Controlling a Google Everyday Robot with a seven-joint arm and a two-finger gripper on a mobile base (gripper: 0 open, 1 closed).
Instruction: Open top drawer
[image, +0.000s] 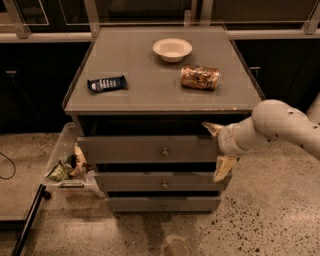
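**Gripper spread wide at the right end of the top drawer**

The white two-finger gripper (218, 149) sits at the right end of the wide grey wooden top drawer (135, 149). Its cream fingers are spread far apart. One fingertip (212, 128) is by the drawer front's upper corner and the other (223, 169) is down by its lower corner. They seem to bracket the drawer's end, but contact cannot be confirmed. The thick white arm (280, 122) reaches in from the right.

The small round metal knob (164, 151) at the drawer's centre is untouched, well to the left of the gripper. A dark gap shows above the drawer front, beneath the flat grey cabinet top (150, 97).

Two shorter grey drawer fronts (145, 181) lie below. On top rest a shallow white bowl (172, 49), a crumpled brown can (200, 77) lying on its side, and a dark blue snack packet (107, 83). A clear plastic bin (60, 150) of wrappers stands on the speckled floor (260, 220) at the cabinet's left.
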